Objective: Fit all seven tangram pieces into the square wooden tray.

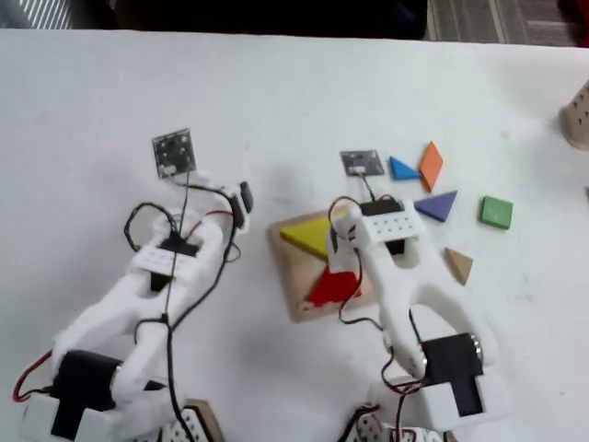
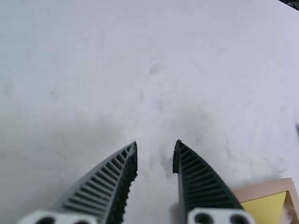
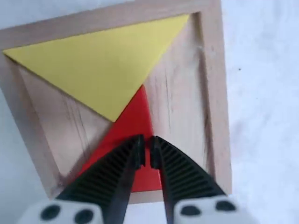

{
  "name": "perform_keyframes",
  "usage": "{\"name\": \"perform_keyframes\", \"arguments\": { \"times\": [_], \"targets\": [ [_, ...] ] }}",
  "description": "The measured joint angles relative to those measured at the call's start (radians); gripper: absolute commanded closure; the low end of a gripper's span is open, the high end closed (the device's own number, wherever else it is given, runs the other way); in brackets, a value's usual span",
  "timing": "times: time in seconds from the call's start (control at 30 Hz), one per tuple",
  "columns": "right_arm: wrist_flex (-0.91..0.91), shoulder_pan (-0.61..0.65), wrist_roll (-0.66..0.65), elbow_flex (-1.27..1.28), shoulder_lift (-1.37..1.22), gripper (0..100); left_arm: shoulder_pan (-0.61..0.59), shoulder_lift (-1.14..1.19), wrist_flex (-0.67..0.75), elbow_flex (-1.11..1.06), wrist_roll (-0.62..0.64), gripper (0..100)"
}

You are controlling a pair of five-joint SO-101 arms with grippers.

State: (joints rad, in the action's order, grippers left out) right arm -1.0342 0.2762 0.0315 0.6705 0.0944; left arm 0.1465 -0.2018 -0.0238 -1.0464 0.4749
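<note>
The square wooden tray [image 1: 296,304] lies between the two arms. A yellow triangle [image 3: 103,70] fills its far part and a red triangle [image 3: 135,121] lies below it, point to point. My right gripper [image 3: 145,145] hangs just over the red triangle, shut with nothing between its fingers. In the high view it is over the tray's middle [image 1: 342,244]. My left gripper [image 2: 156,144] is open above bare table, left of the tray's corner [image 2: 254,190]. Loose to the right of the tray lie a blue triangle [image 1: 402,168], orange parallelogram [image 1: 431,164], purple triangle [image 1: 437,204], green square [image 1: 496,212] and tan triangle [image 1: 458,265].
Two dark square camera boards are mounted on the wrists of the arms. A wooden pegged object [image 1: 578,115] stands at the right edge. Cables hang along both arms.
</note>
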Motion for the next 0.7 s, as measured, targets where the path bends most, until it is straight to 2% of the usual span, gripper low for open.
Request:
{"name": "perform_keyframes", "arguments": {
  "times": [0.17,0.43,0.7],
  "targets": [
    [-0.018,0.008,-0.011,0.028,0.092,97.4,0.002,0.0,0.0,0.0,0.0,86],
    [-0.015,0.009,-0.011,0.035,0.1,97.4,0.021,0.0,0.0,0.0,-0.025,86],
    [-0.015,0.008,-0.083,0.035,0.094,97.6,0.023,0.0,0.0,0.0,-0.029,86]
  ]
}}
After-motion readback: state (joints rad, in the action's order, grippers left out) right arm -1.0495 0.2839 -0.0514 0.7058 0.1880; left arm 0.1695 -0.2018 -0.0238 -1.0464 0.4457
